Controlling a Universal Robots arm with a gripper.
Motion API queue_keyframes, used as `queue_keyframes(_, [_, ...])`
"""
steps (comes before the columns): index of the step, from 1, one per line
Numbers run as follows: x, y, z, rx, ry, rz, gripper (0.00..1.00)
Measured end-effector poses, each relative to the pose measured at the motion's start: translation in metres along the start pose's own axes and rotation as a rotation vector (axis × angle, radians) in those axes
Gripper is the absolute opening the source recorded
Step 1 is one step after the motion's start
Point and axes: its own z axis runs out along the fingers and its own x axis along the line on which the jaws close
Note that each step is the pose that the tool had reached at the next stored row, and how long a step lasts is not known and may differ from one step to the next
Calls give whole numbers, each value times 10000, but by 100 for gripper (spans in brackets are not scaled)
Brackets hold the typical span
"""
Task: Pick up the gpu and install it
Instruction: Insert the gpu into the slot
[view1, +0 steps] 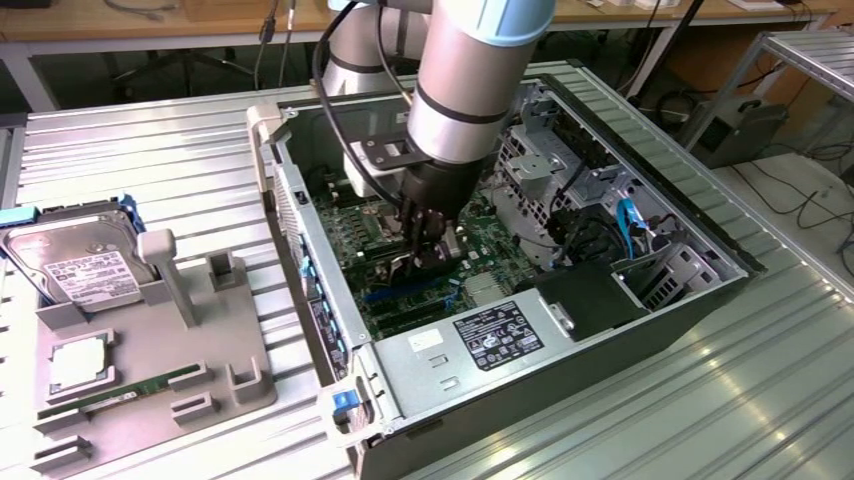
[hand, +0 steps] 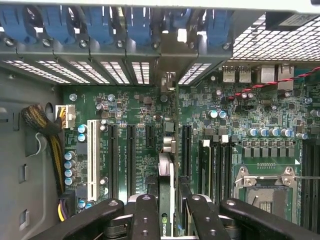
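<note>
Inside the open computer case (view1: 667, 300), the end effector (hand: 169, 205) grips the gpu (hand: 166, 190) edge-on between its fingers, above the motherboard (hand: 130, 120).

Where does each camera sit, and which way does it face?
Exterior view: off the arm, above the table, looking down into the open computer case; the arm and gripper show.
Wrist view: on the wrist, facing the motherboard; the gripper holds the gpu edge-on.
Shared: motherboard, gripper.
</note>
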Motion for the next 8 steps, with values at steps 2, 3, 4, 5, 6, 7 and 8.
queue_keyframes(2, [0, 1, 6, -1, 2, -2, 26])
queue_keyframes(3, [0, 1, 11, -1, 0, -1, 26])
queue_keyframes(4, [1, 1, 18, -1, 2, 0, 26])
queue_keyframes(5, [1, 1, 27, 0, 0, 0, 26])
queue_keyframes(6, [2, 0, 38, -2, 3, 0, 26])
queue_keyframes(7, [3, 0, 46, -4, 6, 0, 26])
queue_keyframes(8, [4, 0, 57, -5, 9, 0, 26])
